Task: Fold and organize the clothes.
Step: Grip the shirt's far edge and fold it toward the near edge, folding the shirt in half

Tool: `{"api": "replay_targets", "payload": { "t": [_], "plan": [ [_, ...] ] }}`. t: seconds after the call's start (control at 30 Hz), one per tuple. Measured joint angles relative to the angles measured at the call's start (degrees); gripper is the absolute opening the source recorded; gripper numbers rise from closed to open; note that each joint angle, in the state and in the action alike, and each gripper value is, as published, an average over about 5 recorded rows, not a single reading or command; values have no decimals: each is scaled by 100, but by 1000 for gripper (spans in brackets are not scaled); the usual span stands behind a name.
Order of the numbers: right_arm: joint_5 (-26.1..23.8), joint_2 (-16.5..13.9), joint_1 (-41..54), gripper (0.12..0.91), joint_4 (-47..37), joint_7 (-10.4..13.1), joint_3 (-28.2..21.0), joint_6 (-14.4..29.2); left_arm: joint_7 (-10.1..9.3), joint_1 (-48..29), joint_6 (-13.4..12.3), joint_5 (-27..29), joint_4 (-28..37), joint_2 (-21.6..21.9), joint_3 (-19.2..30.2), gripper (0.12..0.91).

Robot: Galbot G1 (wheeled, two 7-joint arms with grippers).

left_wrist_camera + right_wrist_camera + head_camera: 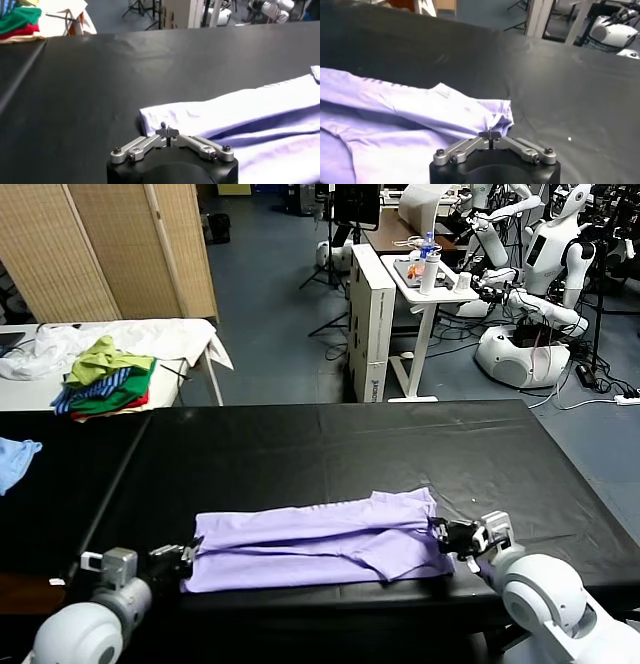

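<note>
The pale lavender T-shirt (320, 544) lies folded into a long band across the near part of the black table (350, 444). My left gripper (186, 559) is at the band's left end, and my right gripper (446, 536) is at its right end. The left wrist view has the left gripper (167, 131) with its jaws together on the corner of the T-shirt (240, 115). Seen from the right wrist, the right gripper (490, 135) pinches a raised fold at the edge of the T-shirt (395, 115).
A green, striped and red heap of garments (105, 379) sits on a white table at the far left. A small light blue cloth (15, 459) lies at the left edge. Beyond the table stand a white cart (425, 284) and other robots (540, 294).
</note>
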Motion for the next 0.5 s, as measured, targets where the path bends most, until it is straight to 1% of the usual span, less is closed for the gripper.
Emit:
{"api": "replay_targets", "payload": {
  "t": [0.07, 0.1, 0.17, 0.2, 0.23, 0.3, 0.33, 0.4, 0.43, 0.5],
  "plan": [
    [56, -22, -39, 526, 52, -1, 67, 0, -45, 29, 48, 12, -53, -24, -26, 310],
    [85, -25, -63, 602, 83, -4, 108, 0, -68, 43, 69, 17, -81, -37, -38, 382],
    [132, -1, -112, 715, 141, -8, 219, 0, -96, 69, 97, 44, -138, -61, -59, 496],
    [142, 25, -131, 770, 158, -5, 284, 1, -104, 78, 100, 66, -169, -73, -73, 572],
    [140, 59, -141, 818, 164, 10, 347, 1, -107, 81, 92, 87, -198, -86, -91, 629],
    [123, 154, -123, 878, 131, 70, 442, 1, -130, 63, 35, 124, -232, -118, -134, 754],
    [111, 213, -97, 890, 95, 110, 465, 2, -148, 36, -20, 131, -234, -139, -156, 807],
    [85, 350, -15, 904, -12, 185, 471, 2, -195, -57, -138, 110, -203, -185, -183, 878],
    [62, 428, 40, 905, -80, 210, 459, 6, -216, -125, -196, 85, -173, -207, -182, 895],
    [-9, 588, 164, 907, -230, 237, 407, 41, -236, -286, -275, 31, -93, -249, -153, 903]
  ]
}}
